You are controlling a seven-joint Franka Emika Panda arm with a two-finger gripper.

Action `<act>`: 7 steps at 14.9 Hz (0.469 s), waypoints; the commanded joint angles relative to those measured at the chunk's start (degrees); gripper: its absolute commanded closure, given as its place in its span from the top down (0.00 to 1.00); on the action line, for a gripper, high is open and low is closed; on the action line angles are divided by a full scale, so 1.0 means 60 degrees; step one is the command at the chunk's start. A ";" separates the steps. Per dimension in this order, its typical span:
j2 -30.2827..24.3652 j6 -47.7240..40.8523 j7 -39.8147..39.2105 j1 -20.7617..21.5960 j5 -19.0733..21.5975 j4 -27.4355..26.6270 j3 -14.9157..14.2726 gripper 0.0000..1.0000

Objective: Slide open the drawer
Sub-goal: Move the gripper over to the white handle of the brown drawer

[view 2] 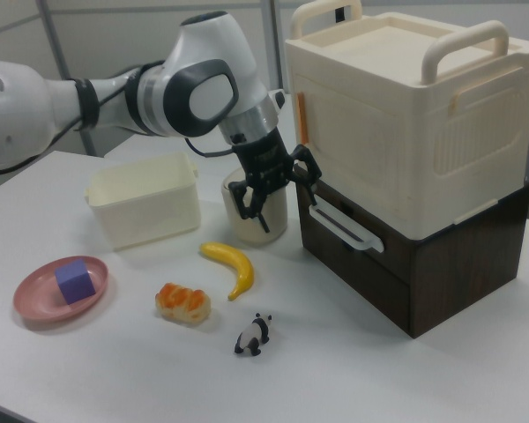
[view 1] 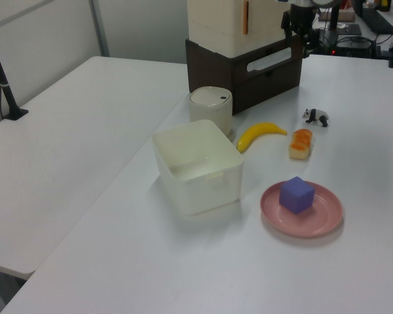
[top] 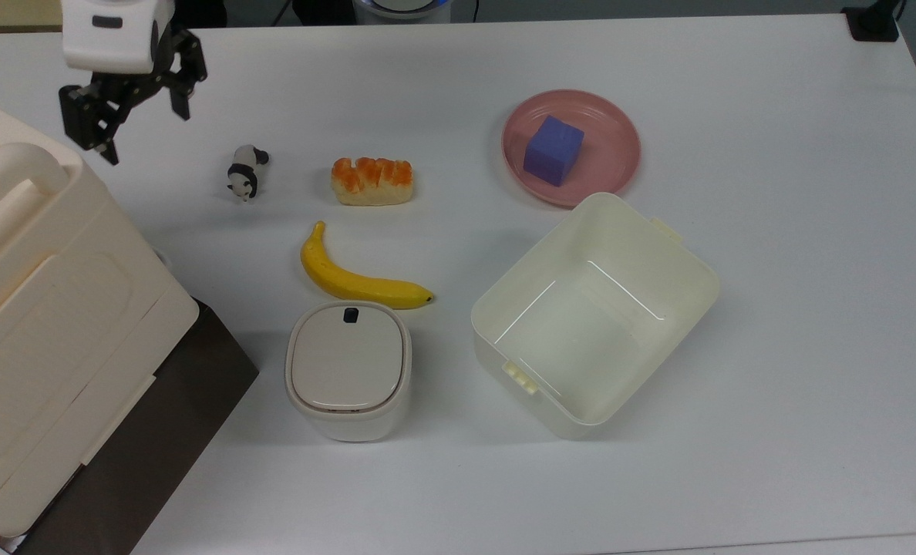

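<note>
The drawer (view 2: pixel 395 261) is the dark brown front of the low cabinet, shut flush, with a white loop handle (view 2: pixel 345 230). In the left view the same handle (view 1: pixel 268 59) runs across the dark front (view 1: pixel 239 64). My gripper (view 2: pixel 271 190) hangs open with nothing between its black fingers, still high above the table and short of the drawer handle, only overlapping the handle's end at the right view's left. In the top view the gripper (top: pixel 134 119) hovers over the table beside the cream box's corner. In the left view the gripper (view 1: pixel 296 31) is at the cabinet's upper right corner.
A cream lidded box (view 2: pixel 397 115) with a handle sits on top of the cabinet. On the table lie a toy panda (top: pixel 245 172), a bread piece (top: pixel 372 181), a banana (top: pixel 354 277), a small lidded bin (top: pixel 348 370), an open cream bin (top: pixel 681 262) and a pink plate (top: pixel 608 166) holding a purple cube (top: pixel 553 149).
</note>
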 commanded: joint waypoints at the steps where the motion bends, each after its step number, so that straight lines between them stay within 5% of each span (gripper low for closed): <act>1: 0.0311 0.0471 -0.0143 0.0065 -0.0606 0.0087 -0.0090 1.00; 7: 0.0985 0.1291 0.0120 -0.0008 -0.1777 0.0087 -0.0090 1.00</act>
